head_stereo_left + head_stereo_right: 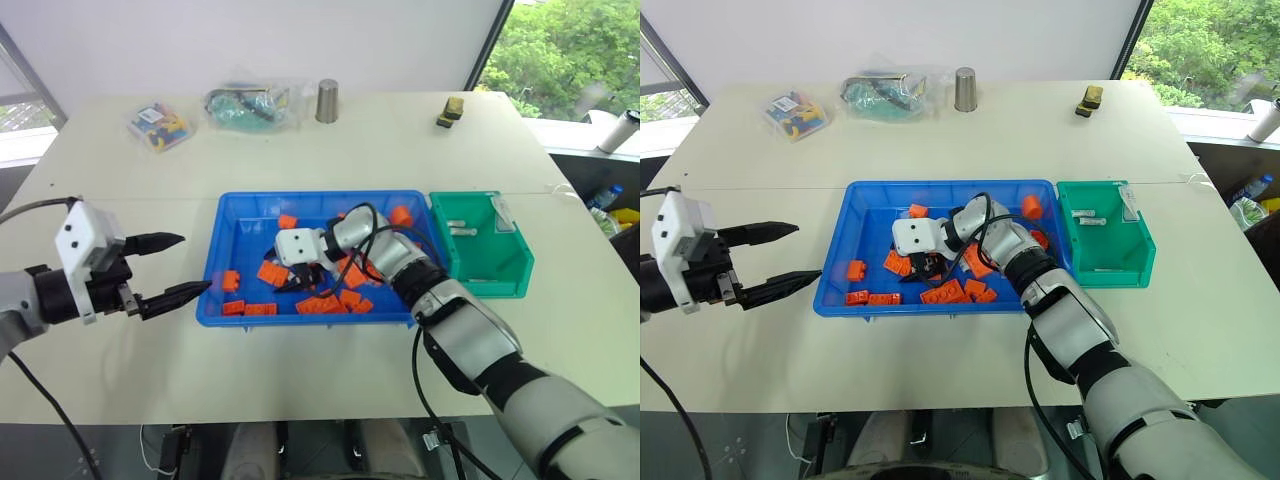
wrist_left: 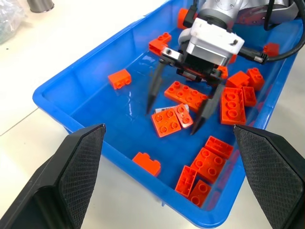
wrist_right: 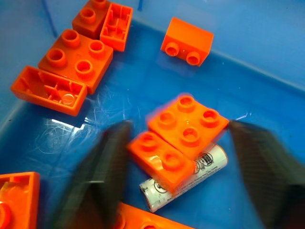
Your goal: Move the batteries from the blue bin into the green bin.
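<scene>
The blue bin point(image 1: 300, 318) sits mid-table and holds several orange bricks point(image 1: 345, 298). One silver battery point(image 3: 209, 160) lies on its floor, partly under two orange bricks point(image 3: 186, 126). My right gripper point(image 2: 172, 119) points down into the bin. Its fingers stand apart on either side of those bricks and the battery, touching neither that I can see. To the right of the blue bin stands the green bin point(image 1: 500, 275), with three batteries point(image 1: 460, 228) inside. My left gripper point(image 1: 195, 263) hovers open and empty just outside the blue bin's left wall.
At the back of the table are a metal cup point(image 1: 327, 100), a clear bag of items point(image 1: 245, 105), a smaller bag point(image 1: 158, 125) and a small dark object point(image 1: 450, 112). Bare tabletop lies in front of both bins.
</scene>
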Controlling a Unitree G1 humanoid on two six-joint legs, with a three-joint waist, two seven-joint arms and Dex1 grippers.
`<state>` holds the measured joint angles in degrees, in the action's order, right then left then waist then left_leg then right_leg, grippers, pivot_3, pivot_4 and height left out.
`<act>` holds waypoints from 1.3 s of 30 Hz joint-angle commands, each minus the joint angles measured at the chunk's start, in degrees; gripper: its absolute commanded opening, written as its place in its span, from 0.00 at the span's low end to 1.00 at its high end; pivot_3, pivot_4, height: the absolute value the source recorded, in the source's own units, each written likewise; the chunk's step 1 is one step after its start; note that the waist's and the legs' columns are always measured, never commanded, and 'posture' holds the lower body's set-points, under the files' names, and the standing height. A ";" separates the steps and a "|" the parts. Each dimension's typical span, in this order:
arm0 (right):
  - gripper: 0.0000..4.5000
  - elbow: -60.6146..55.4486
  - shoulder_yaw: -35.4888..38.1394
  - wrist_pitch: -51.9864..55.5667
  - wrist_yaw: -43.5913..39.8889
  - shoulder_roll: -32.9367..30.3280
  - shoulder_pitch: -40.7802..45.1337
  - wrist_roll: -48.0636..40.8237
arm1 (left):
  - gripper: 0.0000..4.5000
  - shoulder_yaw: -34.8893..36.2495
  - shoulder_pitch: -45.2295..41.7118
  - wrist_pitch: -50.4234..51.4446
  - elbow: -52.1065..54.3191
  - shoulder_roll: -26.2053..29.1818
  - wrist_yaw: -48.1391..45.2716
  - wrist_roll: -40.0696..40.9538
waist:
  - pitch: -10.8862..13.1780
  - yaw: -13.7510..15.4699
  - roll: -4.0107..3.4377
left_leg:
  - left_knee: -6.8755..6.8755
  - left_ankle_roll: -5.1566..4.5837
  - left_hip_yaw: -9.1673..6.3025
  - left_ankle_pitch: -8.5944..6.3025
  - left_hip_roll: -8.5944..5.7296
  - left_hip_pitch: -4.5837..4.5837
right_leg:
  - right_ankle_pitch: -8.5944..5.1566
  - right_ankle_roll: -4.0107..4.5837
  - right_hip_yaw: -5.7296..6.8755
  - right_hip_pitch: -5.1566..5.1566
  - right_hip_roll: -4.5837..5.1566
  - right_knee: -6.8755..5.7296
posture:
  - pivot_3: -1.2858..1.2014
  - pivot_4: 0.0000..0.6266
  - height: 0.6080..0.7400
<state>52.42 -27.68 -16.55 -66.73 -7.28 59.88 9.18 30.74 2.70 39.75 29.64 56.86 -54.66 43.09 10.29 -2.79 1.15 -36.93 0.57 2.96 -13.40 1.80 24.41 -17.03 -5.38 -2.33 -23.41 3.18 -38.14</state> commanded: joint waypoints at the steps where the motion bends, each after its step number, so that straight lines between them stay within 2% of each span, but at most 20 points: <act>1: 0.48 -1.43 1.75 0.97 0.25 0.77 0.59 -0.56 | 1.00 1.09 -1.19 -0.22 -0.03 0.98 0.00 0.29 | 0.00 -0.04 0.00 | 0.00 0.00 0.00 0.00 0.00 0.00 | 0.00 0.00 0.00 0.00 0.00 0.00 | 0.52 0.24 1.00; 10: 0.48 -4.00 3.39 3.62 1.21 2.78 1.27 -1.45 | 1.00 0.01 -2.14 -0.86 -0.86 0.93 -0.08 -0.24 | 0.00 -0.94 0.00 | 0.10 0.04 -0.01 0.02 -0.01 0.00 | -0.01 0.02 0.01 -0.03 0.03 0.01 | 0.52 0.24 1.00; 14: 0.48 -6.32 4.74 6.44 0.86 1.83 2.85 -1.92 | 1.00 -0.28 -2.49 -0.96 -1.02 0.95 -0.05 -0.33 | 0.00 -1.20 0.00 | 0.19 0.12 -0.03 0.06 -0.02 0.01 | -0.02 0.04 0.02 -0.07 0.03 0.02 | 0.52 0.24 1.00; 17: 0.48 -13.22 7.33 16.05 -0.03 1.17 2.42 -5.01 | 1.00 -0.22 -2.45 -0.93 -1.07 1.03 -0.27 -0.33 | 0.01 -1.20 -0.01 | 0.20 0.13 -0.03 0.07 -0.03 0.02 | -0.02 0.04 0.02 -0.09 0.05 0.02 | 0.52 0.24 1.00; 24: 0.48 -43.57 5.51 52.87 2.63 -3.54 -7.01 -5.02 | 1.00 -1.90 -2.36 -2.04 -2.56 1.13 -2.30 -1.33 | -0.02 -1.06 0.03 | 0.49 0.21 -0.05 0.13 -0.10 0.01 | -0.06 0.12 0.08 -0.20 0.20 0.06 | 0.52 0.24 1.00; 26: 0.48 -47.68 5.29 62.53 5.05 -3.51 -8.38 -5.21 | 1.00 -3.21 -2.97 -2.60 -3.36 1.06 -3.13 -1.77 | -0.02 -1.08 0.03 | 0.62 0.26 -0.05 0.18 -0.17 0.00 | -0.06 0.13 0.08 -0.25 0.28 0.07 | 0.52 0.24 1.00; 28: 0.48 -48.35 5.32 67.21 6.36 -3.07 -8.54 -6.32 | 1.00 -4.71 -4.37 -2.90 -4.13 1.05 -3.45 -2.00 | -0.02 -1.21 0.03 | 0.67 0.31 -0.04 0.22 -0.19 0.01 | -0.06 0.15 0.08 -0.30 0.29 0.06 | 0.52 0.24 1.00; 32: 0.48 -47.98 4.11 69.94 8.43 -2.42 -8.45 -7.64 | 1.00 -7.26 -7.01 -3.46 -5.73 1.18 -3.97 -2.85 | -0.02 -1.21 0.03 | 0.75 0.33 -0.03 0.25 -0.19 0.01 | -0.05 0.20 0.08 -0.37 0.28 0.05 | 0.52 0.24 1.00; 39: 0.48 -43.21 3.30 68.55 12.91 -0.76 -7.87 -8.42 | 1.00 -9.30 -9.61 -3.76 -7.12 1.17 -4.76 -3.59 | -0.03 -1.15 0.05 | 0.75 0.31 0.06 0.26 -0.21 0.06 | -0.05 0.19 0.10 -0.44 0.25 0.04 | 0.52 0.24 1.00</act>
<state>9.43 -24.38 53.02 -54.58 -8.57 50.35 1.49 21.07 -6.03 36.90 22.37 57.32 -59.09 39.66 10.26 -3.95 1.20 -36.19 0.88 3.02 -13.14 1.59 24.47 -17.07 -5.20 -2.23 -23.84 3.43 -38.10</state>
